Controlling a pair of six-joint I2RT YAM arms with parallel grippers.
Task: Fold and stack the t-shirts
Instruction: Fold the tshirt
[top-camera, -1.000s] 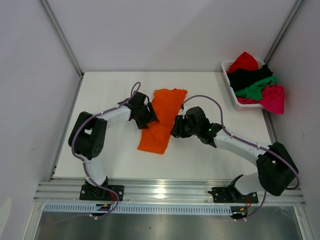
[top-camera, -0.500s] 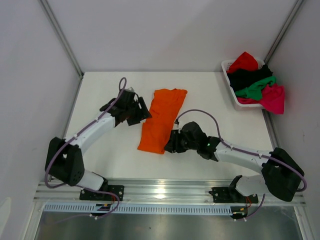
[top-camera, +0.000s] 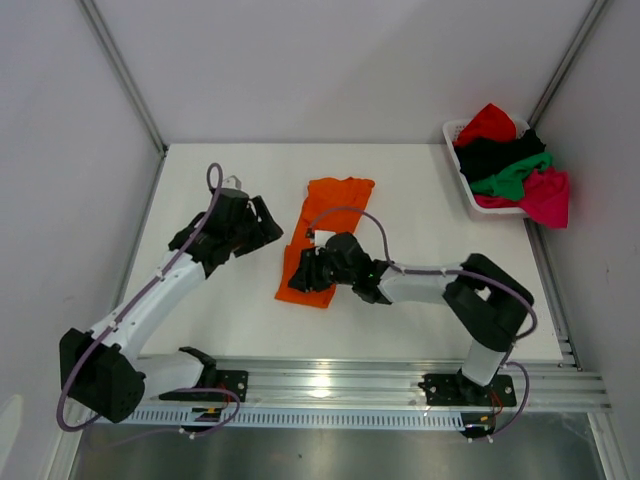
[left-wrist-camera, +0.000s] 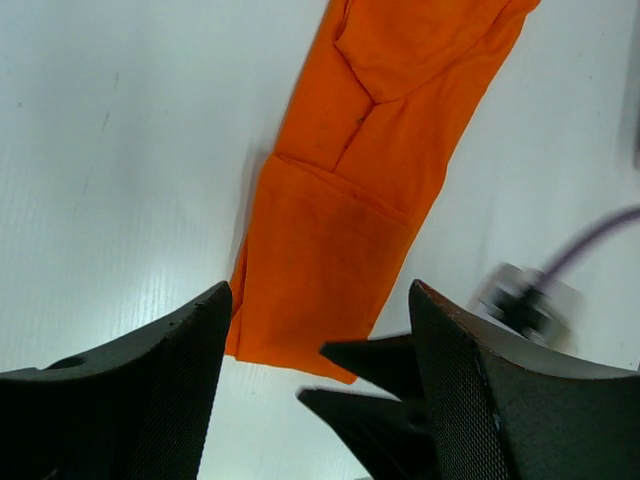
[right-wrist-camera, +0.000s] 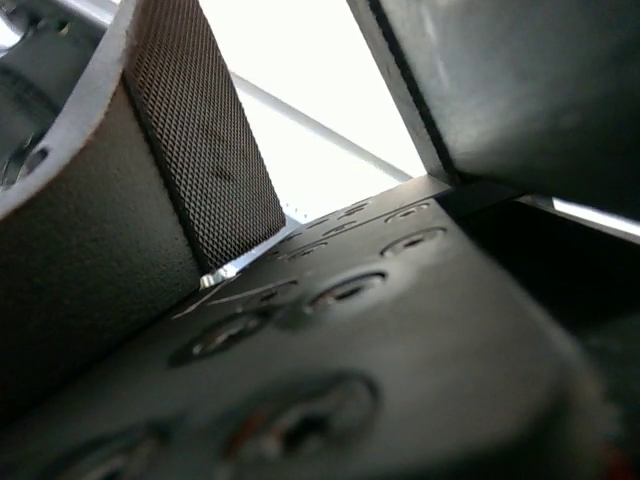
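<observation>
A bright orange t-shirt (top-camera: 325, 235) lies folded into a long narrow strip on the white table (top-camera: 430, 310), and it runs from the top down through the middle of the left wrist view (left-wrist-camera: 370, 190). My left gripper (top-camera: 264, 228) hangs open just left of the strip, nothing between its fingers (left-wrist-camera: 320, 300). My right gripper (top-camera: 302, 272) sits over the strip's near end. In the left wrist view its two pointed fingers (left-wrist-camera: 385, 360) stand apart at the shirt's lower edge. The right wrist view shows a bright gap between the right gripper's (right-wrist-camera: 325, 120) fingers. Red (top-camera: 488, 122), black (top-camera: 495, 155), green (top-camera: 510, 180) and magenta (top-camera: 547, 196) t-shirts are heaped in the basket.
A white slatted basket (top-camera: 452, 131) stands at the table's far right corner, the magenta shirt spilling over its near side. Grey walls close in the table at left, back and right. An aluminium rail (top-camera: 330, 385) runs along the near edge.
My left arm has drawn back to the left, off the orange shirt. My right gripper has swung left and now sits over the strip's near end.
</observation>
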